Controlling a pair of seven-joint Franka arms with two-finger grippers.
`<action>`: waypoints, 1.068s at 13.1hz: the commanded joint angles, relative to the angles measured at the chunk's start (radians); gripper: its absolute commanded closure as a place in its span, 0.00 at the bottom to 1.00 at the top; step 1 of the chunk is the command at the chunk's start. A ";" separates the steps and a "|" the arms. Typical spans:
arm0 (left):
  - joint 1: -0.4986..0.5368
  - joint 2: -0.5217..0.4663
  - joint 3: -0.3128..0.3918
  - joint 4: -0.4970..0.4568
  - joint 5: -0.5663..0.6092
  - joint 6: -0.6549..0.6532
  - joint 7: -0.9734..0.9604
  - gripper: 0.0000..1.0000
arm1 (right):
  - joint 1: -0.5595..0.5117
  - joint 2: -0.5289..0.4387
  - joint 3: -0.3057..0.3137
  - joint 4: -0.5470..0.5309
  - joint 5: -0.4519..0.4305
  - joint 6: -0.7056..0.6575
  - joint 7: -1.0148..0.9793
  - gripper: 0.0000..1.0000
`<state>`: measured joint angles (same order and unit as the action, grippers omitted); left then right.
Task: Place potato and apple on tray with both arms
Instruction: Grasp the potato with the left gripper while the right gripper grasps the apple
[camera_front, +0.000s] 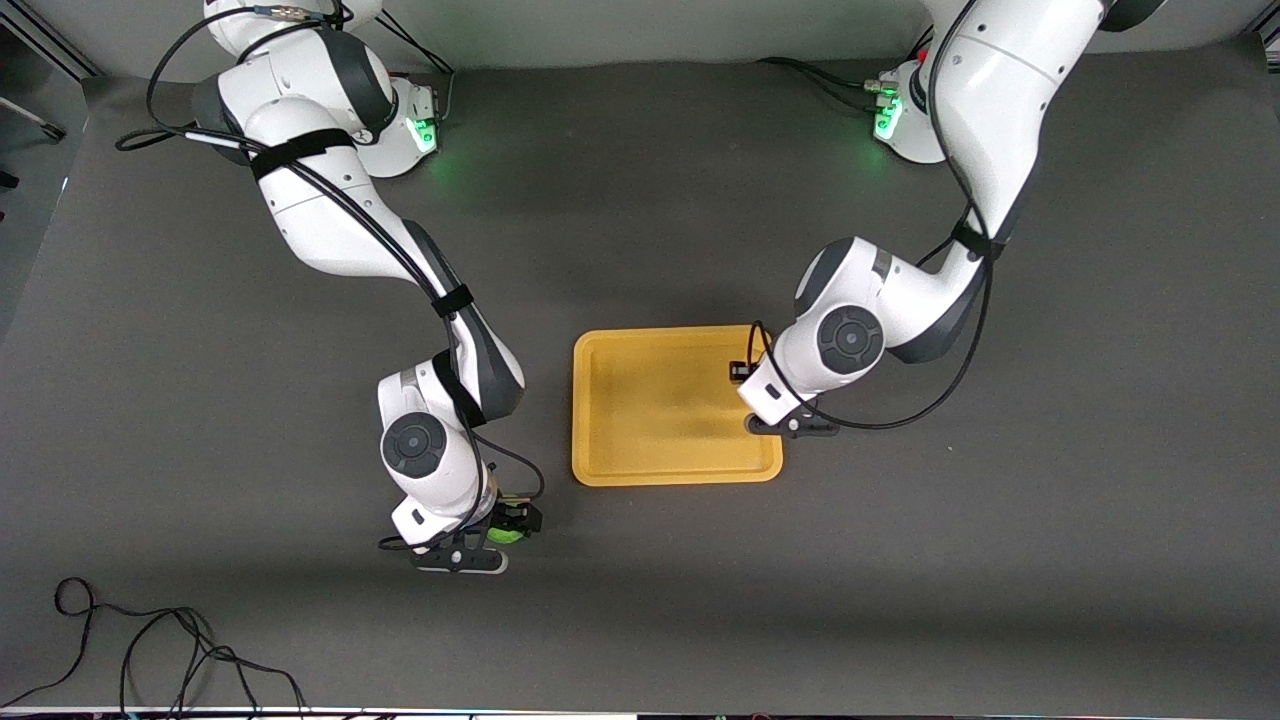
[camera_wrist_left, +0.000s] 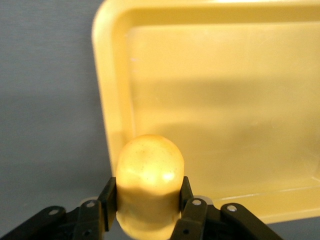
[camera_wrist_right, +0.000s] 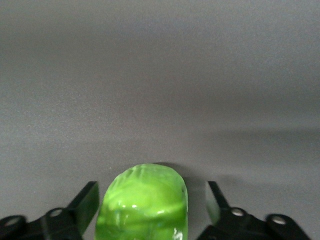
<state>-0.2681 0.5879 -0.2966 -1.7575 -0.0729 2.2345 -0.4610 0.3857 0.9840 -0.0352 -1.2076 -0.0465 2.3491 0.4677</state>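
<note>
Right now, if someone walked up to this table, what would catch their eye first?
The flat yellow-orange plastic tray at mid-table stands out, with the left tool shut on a smooth yellow-orange potato above its rim at the left arm's end. Toward the right arm's end and nearer the front camera, the right tool sits open around a glossy bright green apple on the grey table.

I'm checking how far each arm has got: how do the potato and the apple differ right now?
The potato is yellow-orange and smooth-looking; the apple is bright green and faceted. The left gripper is shut on the potato over the tray, while the right gripper stands open around the apple. The apple is nearer the front camera, off the tray. Both are small and not yet on the tray.
</note>
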 joint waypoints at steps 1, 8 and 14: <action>-0.022 0.039 0.016 0.032 0.001 0.054 -0.011 1.00 | 0.004 -0.014 0.000 -0.012 -0.001 -0.007 0.011 0.45; -0.030 0.069 0.017 0.032 0.041 0.111 -0.016 0.54 | -0.007 -0.220 0.000 0.005 0.011 -0.273 -0.029 0.57; 0.051 -0.061 0.034 0.043 0.081 -0.005 -0.001 0.01 | -0.016 -0.511 0.000 -0.009 0.071 -0.656 -0.060 0.57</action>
<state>-0.2656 0.6288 -0.2733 -1.7065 -0.0102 2.3243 -0.4646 0.3655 0.5693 -0.0350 -1.1643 -0.0191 1.7792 0.4279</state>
